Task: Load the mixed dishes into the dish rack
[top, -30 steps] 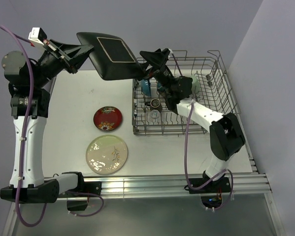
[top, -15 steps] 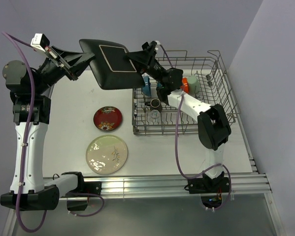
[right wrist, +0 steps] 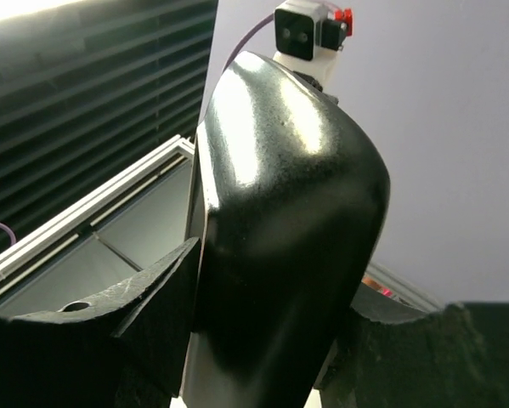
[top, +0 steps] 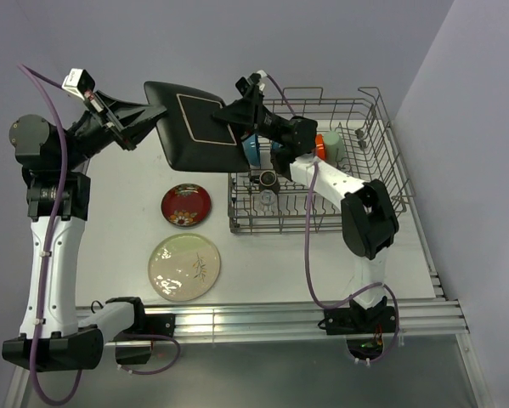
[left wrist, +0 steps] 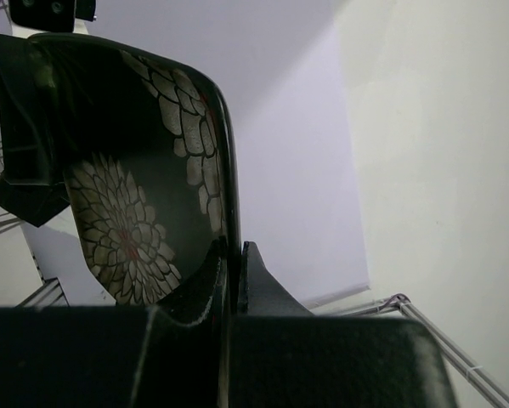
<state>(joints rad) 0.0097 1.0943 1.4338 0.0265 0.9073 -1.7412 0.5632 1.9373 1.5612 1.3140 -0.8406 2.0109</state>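
Observation:
My left gripper (top: 156, 115) is shut on the left edge of a black square plate (top: 199, 127) and holds it in the air, tilted, left of the dish rack (top: 381, 115). In the left wrist view both fingers pinch the plate's rim (left wrist: 223, 212) at the gripper (left wrist: 233, 246), and the flowered face (left wrist: 122, 221) shows. My right gripper (top: 237, 110) is at the plate's right edge. In the right wrist view its jaws stand half open around the glossy plate (right wrist: 288, 212). The red saucer (top: 185, 205) and the cream round plate (top: 184, 268) lie on the table.
The rack holds a blue-inside bowl (top: 252, 151), an orange bowl (top: 324, 143), a pale green cup (top: 336, 146), a small brown mug (top: 268, 178) and a clear glass (top: 265, 200). A wall stands close behind and to the right.
The left arm carried the black plate right and down toward the rack. The right gripper moved down a little at the plate's right edge, jaws now around it.

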